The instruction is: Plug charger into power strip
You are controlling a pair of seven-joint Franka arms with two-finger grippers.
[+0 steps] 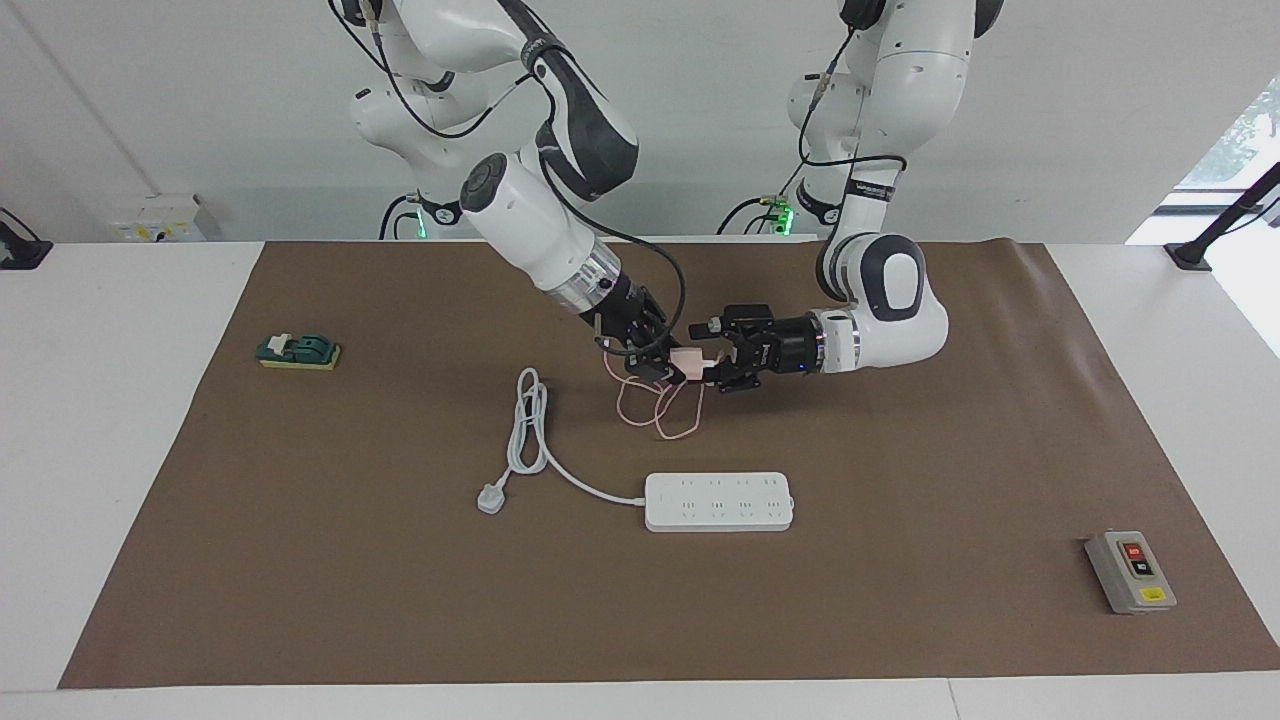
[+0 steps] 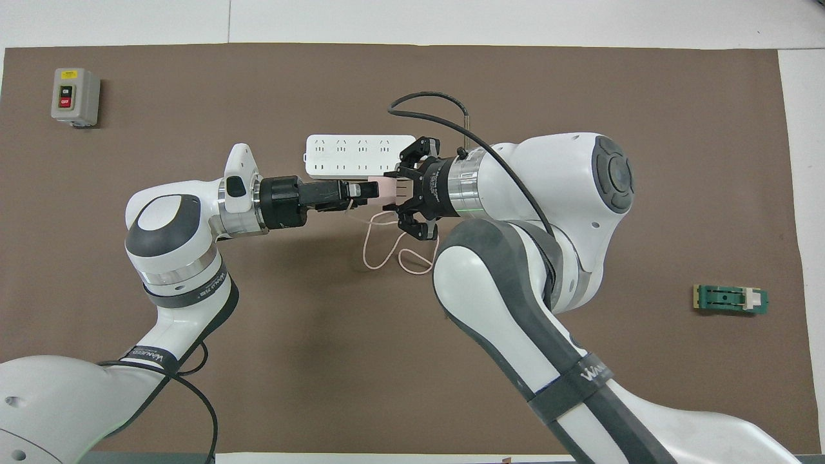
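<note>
The pale pink charger (image 1: 688, 361) (image 2: 387, 188) hangs in the air over the brown mat, nearer to the robots than the power strip (image 1: 718, 501) (image 2: 358, 156). My right gripper (image 1: 664, 368) (image 2: 403, 190) is shut on the charger. Its thin pink cable (image 1: 661, 412) (image 2: 385, 249) droops in loops to the mat. My left gripper (image 1: 714, 367) (image 2: 372, 190) is level with the charger, open, its fingertips at the charger's free end; I cannot tell whether they touch it. The white strip lies flat on the mat with its sockets facing up.
The strip's thick white cord (image 1: 531, 432) runs to a three-pin plug (image 1: 490, 497) toward the right arm's end. A grey button box (image 1: 1130, 571) (image 2: 75, 96) sits at the left arm's end. A green block (image 1: 298, 351) (image 2: 730, 299) lies at the right arm's end.
</note>
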